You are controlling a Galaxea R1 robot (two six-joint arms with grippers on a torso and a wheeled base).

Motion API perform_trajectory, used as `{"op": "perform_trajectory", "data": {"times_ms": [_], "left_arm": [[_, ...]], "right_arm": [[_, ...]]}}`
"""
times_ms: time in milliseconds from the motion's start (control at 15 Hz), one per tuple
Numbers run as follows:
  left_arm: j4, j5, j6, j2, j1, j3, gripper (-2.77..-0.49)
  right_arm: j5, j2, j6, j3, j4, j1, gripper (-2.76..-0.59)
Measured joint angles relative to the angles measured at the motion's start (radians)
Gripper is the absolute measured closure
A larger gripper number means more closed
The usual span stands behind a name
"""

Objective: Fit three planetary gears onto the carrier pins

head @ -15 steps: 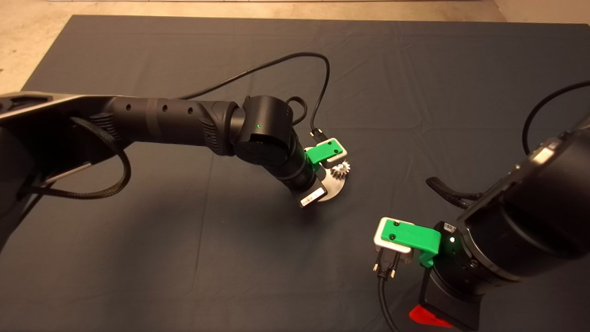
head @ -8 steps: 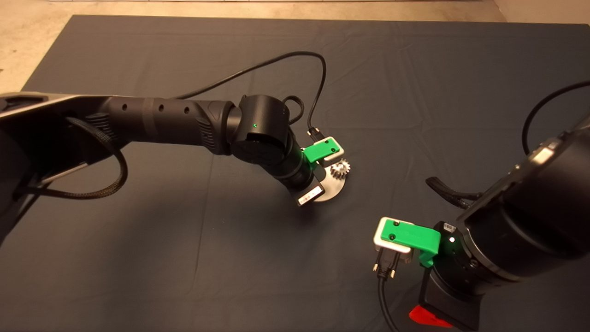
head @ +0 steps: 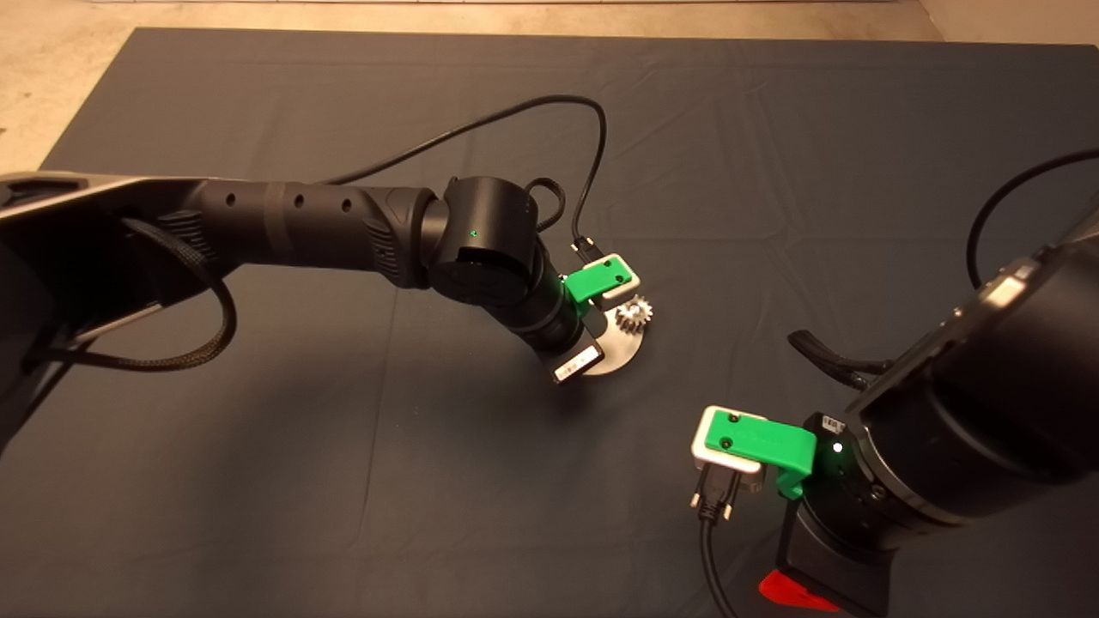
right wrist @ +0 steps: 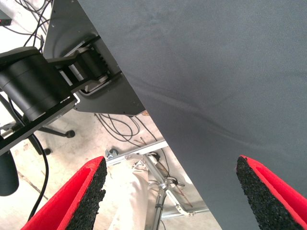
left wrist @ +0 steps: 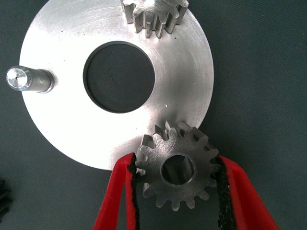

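The round silver disc (left wrist: pixel 53 124) lies on the dark mat, and I see it partly in the head view as the disc (head: pixel 622 352) under my left wrist. One planetary gear (left wrist: pixel 154 18) sits on the disc beside the centre hole; in the head view it is the gear (head: pixel 635 315). One carrier pin (left wrist: pixel 21 79) stands bare. My left gripper (left wrist: pixel 176 164) is shut on a second gear (left wrist: pixel 178 173) that overlaps the disc's rim. I cannot tell whether a pin is in its bore. My right gripper (right wrist: pixel 172 191) hangs open and idle at the lower right.
A black cable (head: pixel 592 163) loops over the mat behind the left wrist. The right arm (head: pixel 970 429) fills the lower right corner. In the right wrist view the mat's edge (right wrist: pixel 144 105) shows, with cables and a stand on the floor beyond.
The left arm has shifted slightly to the left with its gear. The right arm has barely moved.
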Motion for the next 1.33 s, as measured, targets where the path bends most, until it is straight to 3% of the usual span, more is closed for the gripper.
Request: {"op": "perform_trajectory", "data": {"times_ms": [200, 400, 1067, 1333], "left_arm": [[0.015, -0.001, -0.003, 0.0, 0.002, -0.014, -0.7], [0.037, 0.03, -0.003, -0.004, 0.021, -0.043, -0.7], [0.039, 0.06, -0.031, 0.01, 0.014, -0.045, -0.71], [0.037, 0.059, -0.042, 0.014, 0.014, -0.049, -0.71]], "right_arm": [[0.001, 0.002, 0.0, -0.002, 0.0, 0.0, -2.0], [-0.001, 0.005, 0.0, -0.003, 0.0, 0.0, -2.0], [-0.001, 0.014, 0.0, -0.003, 0.0, 0.0, -2.0], [-0.001, 0.014, 0.0, -0.004, 0.0, 0.0, -2.0]]}}
